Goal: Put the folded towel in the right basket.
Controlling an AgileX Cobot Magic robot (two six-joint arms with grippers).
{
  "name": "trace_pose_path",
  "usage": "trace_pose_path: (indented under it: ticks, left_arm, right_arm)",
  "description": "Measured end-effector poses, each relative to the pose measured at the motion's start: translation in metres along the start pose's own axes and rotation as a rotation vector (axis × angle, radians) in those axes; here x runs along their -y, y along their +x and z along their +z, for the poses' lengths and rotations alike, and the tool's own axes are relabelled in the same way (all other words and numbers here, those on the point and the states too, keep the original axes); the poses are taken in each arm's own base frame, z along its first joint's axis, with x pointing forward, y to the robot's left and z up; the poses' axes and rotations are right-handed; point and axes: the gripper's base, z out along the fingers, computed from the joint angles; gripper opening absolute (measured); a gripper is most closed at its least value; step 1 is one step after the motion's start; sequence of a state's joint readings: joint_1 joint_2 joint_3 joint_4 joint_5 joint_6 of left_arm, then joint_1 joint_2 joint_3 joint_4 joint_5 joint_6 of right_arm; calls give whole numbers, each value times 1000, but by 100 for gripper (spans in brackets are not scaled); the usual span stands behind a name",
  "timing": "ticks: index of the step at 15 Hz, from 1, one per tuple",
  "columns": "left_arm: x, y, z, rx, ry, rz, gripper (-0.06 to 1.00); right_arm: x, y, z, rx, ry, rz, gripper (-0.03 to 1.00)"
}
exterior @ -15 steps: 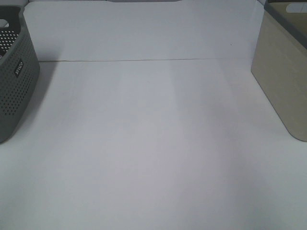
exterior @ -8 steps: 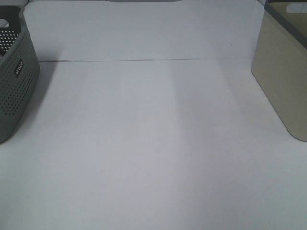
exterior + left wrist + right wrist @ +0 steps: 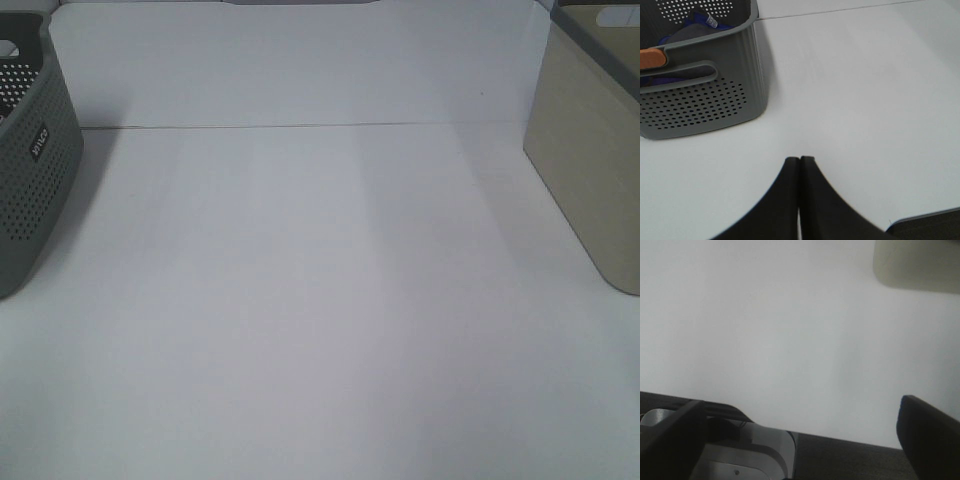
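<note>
Left hand point(image 3: 799, 167) pressed closed, empty | right hand point(image 3: 800, 412) spread wide | cloth point(image 3: 687, 32) visible only by left wrist

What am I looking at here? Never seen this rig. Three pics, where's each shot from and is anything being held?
It is a two-armed robot, and each arm ends in a gripper. The wide picture comes from a camera mounted high above the white table; neither arm shows in it. It shows a grey perforated basket at the left and a beige basket at the right. The other two pictures come from cameras on the wrists. The left wrist view shows the left gripper shut with its fingertips together, holding nothing, near the grey basket, which has dark cloth inside. The right wrist view shows the right gripper open and empty above the table. No towel lies on the table.
</note>
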State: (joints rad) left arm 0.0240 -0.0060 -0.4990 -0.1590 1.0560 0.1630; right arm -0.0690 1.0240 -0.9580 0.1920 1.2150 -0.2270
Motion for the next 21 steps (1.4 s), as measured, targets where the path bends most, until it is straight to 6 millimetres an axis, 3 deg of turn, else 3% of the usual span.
trace_pose_path:
  ticks: [5,9,16,21]
  left_arm:
    - [0,0,0,0,0,0,0]
    - [0,0,0,0,0,0,0]
    - [0,0,0,0,0,0,0]
    - [0,0,0,0,0,0,0]
  right_arm:
    - [-12,91,11,78,24,-10,98]
    - [-17,142,17,269,77,-38,98]
    - [-19,183,-5,595,192,-14,98]
    - [-20,185,-6,606,192,-17,98]
